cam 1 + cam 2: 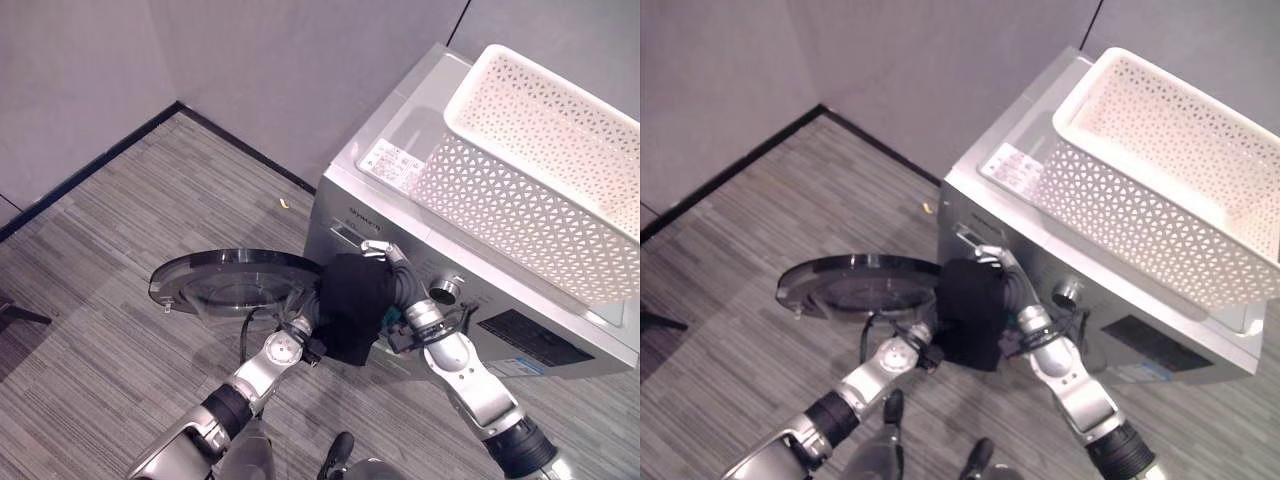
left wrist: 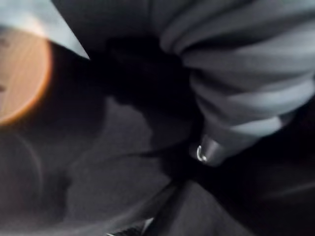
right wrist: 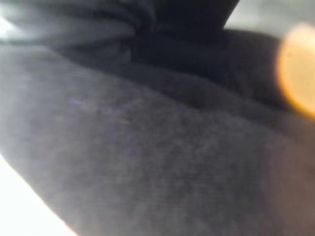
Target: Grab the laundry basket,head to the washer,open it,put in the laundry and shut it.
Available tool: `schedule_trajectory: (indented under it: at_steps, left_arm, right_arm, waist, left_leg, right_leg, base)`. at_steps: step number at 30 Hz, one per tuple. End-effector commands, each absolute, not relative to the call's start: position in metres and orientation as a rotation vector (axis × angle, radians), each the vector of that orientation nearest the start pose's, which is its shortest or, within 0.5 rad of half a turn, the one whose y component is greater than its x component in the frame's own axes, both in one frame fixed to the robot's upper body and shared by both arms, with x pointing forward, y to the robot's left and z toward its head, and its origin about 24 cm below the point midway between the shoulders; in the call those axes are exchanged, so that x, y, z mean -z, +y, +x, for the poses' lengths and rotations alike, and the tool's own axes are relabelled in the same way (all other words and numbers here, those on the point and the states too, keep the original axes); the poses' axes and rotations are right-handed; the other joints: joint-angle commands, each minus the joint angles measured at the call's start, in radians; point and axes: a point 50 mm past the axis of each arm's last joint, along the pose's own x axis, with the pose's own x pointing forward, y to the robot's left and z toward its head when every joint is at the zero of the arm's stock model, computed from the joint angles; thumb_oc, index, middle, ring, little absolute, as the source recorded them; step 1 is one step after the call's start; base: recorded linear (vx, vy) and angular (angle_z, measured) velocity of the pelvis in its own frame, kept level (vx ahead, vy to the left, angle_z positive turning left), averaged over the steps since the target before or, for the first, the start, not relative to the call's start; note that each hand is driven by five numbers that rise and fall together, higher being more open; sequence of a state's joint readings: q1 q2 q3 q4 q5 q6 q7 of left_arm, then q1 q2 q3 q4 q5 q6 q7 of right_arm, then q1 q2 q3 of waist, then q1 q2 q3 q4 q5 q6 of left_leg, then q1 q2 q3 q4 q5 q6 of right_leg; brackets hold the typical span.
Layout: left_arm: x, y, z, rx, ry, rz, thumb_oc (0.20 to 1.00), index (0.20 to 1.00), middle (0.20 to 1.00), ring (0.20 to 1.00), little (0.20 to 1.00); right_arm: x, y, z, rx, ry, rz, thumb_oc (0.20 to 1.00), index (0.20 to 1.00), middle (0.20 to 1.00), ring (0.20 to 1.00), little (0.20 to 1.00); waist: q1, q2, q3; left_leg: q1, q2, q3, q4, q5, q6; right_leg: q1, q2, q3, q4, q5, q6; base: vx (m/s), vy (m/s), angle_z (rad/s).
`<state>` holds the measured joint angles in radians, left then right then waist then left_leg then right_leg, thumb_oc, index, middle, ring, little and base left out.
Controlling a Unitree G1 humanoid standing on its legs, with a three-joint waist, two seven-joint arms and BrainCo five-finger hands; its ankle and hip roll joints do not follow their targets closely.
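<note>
Pressing the dark laundry between both hands at the washer mouth, finger states cannot be told.

1. Plain grey walls, matte, meeting in an inside corner at upper left of the head views.
2. Vertical panel seam in the wall at upper right.
3. Dark baseboard along the foot of both walls, turning at the corner.
4. Grey striped carpet floor.
5. Small pale scrap lying on the carpet near the baseboard.
6. Dark object at the left edge on the floor, mostly cut off; cannot tell what.
7. Even, soft lighting, no hard shadows on the walls.
</note>
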<state>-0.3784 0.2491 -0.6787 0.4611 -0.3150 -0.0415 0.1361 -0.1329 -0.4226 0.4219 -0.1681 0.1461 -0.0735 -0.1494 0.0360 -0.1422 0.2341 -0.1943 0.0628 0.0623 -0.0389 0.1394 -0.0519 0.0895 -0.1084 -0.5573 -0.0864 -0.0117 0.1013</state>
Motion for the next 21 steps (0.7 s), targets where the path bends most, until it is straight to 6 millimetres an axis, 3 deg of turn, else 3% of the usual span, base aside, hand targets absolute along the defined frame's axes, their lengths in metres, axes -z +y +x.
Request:
schedule_trajectory:
  at_steps: [1, 11, 13, 17, 19, 20, 21]
  left_arm:
    - [-0.002, 0.065, 0.284, 0.426, 0.178, 0.145, 0.200, 0.200, 0.200, 0.200, 0.200]
    - [0.025, 0.080, 0.266, 0.372, 0.287, 0.099, 0.200, 0.200, 0.200, 0.200, 0.200]
    - [0.031, 0.084, 0.264, 0.344, 0.313, 0.088, 0.200, 0.200, 0.200, 0.200, 0.200]
    - [0.035, 0.092, 0.266, 0.290, 0.329, 0.113, 0.200, 0.200, 0.200, 0.200, 0.200]
    - [0.042, 0.101, 0.268, 0.221, 0.352, 0.130, 0.200, 0.200, 0.200, 0.200, 0.200]
    - [0.042, 0.100, 0.269, 0.220, 0.351, 0.129, 0.200, 0.200, 0.200, 0.200, 0.200]
    - [0.044, 0.101, 0.272, 0.186, 0.357, 0.123, 0.200, 0.200, 0.200, 0.200, 0.200]
  right_arm:
    - [-0.097, -0.119, 0.247, -0.362, -0.286, -0.179, 1.000, 1.000, 1.000, 1.000, 1.000]
    - [-0.042, -0.134, 0.231, -0.375, -0.054, -0.337, 1.000, 1.000, 1.000, 1.000, 1.000]
    - [-0.029, -0.146, 0.223, -0.390, -0.023, -0.551, 1.000, 1.000, 1.000, 1.000, 1.000]
    - [-0.007, -0.167, 0.210, -0.333, 0.068, -0.679, 1.000, 1.000, 1.000, 1.000, 1.000]
    - [0.030, -0.191, 0.190, -0.312, 0.223, -0.847, 1.000, 1.000, 1.000, 1.000, 1.000]
    - [0.030, -0.191, 0.190, -0.312, 0.221, -0.849, 1.000, 1.000, 1.000, 1.000, 1.000]
    - [0.059, -0.201, 0.172, -0.331, 0.351, -0.912, 1.000, 1.000, 1.000, 1.000, 1.000]
  waist:
    - [0.014, 0.019, -0.018]
    - [0.009, 0.029, -0.008]
    - [-0.001, 0.031, 0.004]
    - [-0.022, 0.032, 0.027]
    - [-0.047, 0.027, 0.062]
    - [-0.047, 0.027, 0.061]
    - [-0.057, 0.024, 0.087]
  left_leg:
    - [0.007, 0.058, 0.140, -0.048, -0.021, 0.022]
    - [0.002, 0.058, 0.137, -0.048, -0.019, 0.019]
    - [-0.005, 0.059, 0.139, -0.048, -0.018, 0.018]
    - [-0.012, 0.063, 0.144, -0.048, -0.014, 0.017]
    - [-0.024, 0.070, 0.152, -0.048, -0.008, 0.015]
    - [-0.024, 0.071, 0.152, -0.048, -0.008, 0.015]
    - [-0.038, 0.074, 0.154, -0.047, -0.004, 0.013]
  right_leg:
    - [0.008, 0.006, 0.039, 0.139, -0.184, -0.045]
    - [0.013, 0.010, 0.031, 0.122, -0.180, -0.048]
    - [0.009, 0.009, 0.029, 0.120, -0.177, -0.047]
    - [-0.003, 0.008, 0.038, 0.124, -0.172, -0.046]
    - [-0.026, 0.005, 0.052, 0.134, -0.163, -0.045]
    - [-0.027, 0.005, 0.052, 0.135, -0.163, -0.045]
    - [-0.046, 0.004, 0.059, 0.140, -0.159, -0.044]
  base:
    - [0.00, 0.000, 0.00]
    - [0.00, 0.000, 0.00]
    - [-0.02, 0.006, 0.00]
    - [-0.06, 0.014, -0.01]
    - [-0.10, 0.027, -0.06]
    - [-0.13, 0.022, -0.11]
    - [-0.13, 0.012, -0.19]
